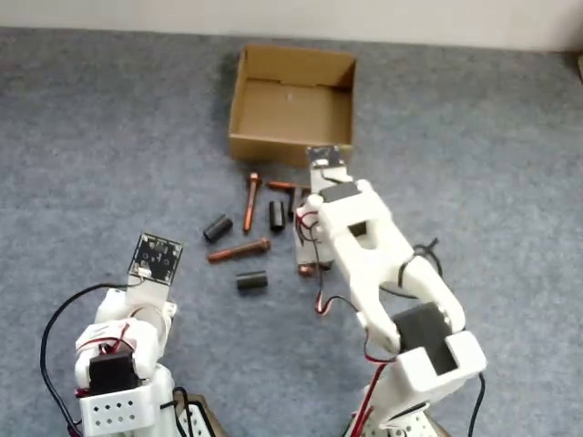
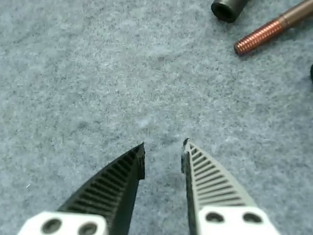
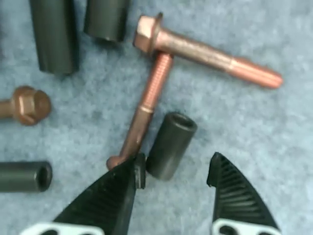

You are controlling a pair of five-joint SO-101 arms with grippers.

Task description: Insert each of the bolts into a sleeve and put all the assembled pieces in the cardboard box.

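The right gripper (image 3: 177,164) hangs open astride a black sleeve (image 3: 171,144), apparently to grasp it; loose bolts (image 3: 205,51) lie beside it, near the empty cardboard box (image 1: 282,147); the left gripper (image 2: 164,147) hovers open over bare carpet (image 2: 73,73)

Soft, even light fell across the grey carpet (image 1: 109,118). Shadows were faint, with mild shade inside the cardboard box (image 1: 278,148), and a copper bolt (image 3: 205,54) gleamed dully.

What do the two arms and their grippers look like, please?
The left arm and right arm are white shells around black motors, trailing red and black wires. The left gripper and right gripper have ribbed, pointed fingers on white bases with screw holes.
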